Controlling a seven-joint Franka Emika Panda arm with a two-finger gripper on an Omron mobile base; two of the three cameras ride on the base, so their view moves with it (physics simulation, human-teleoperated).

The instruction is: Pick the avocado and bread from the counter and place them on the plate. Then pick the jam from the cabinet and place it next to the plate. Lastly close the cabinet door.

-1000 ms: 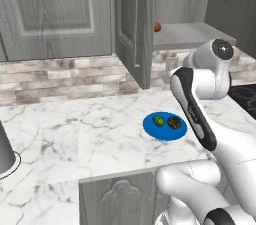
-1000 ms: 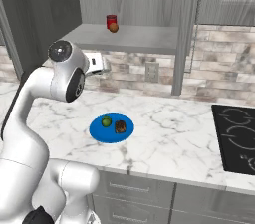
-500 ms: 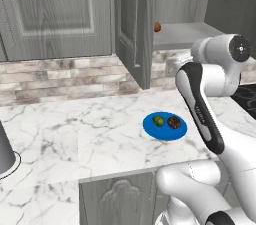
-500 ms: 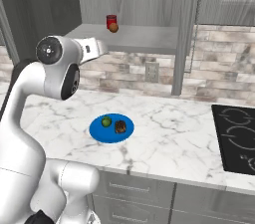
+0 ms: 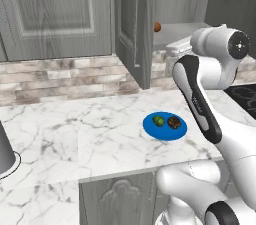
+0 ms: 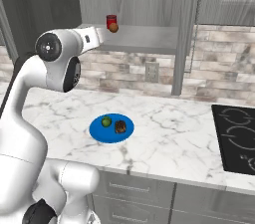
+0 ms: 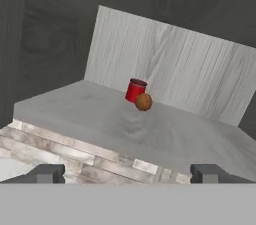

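I am lining up the open, empty two-finger gripper (image 7: 125,173) on the far red cylindrical jam jar (image 7: 135,90); next, advance past the near orange-brown ball (image 7: 143,101)

The avocado (image 6: 106,121) and bread (image 6: 120,127) lie side by side on the blue plate (image 6: 99,133); the red jam (image 7: 135,90) stands upright inside the open cabinet (image 7: 165,69).
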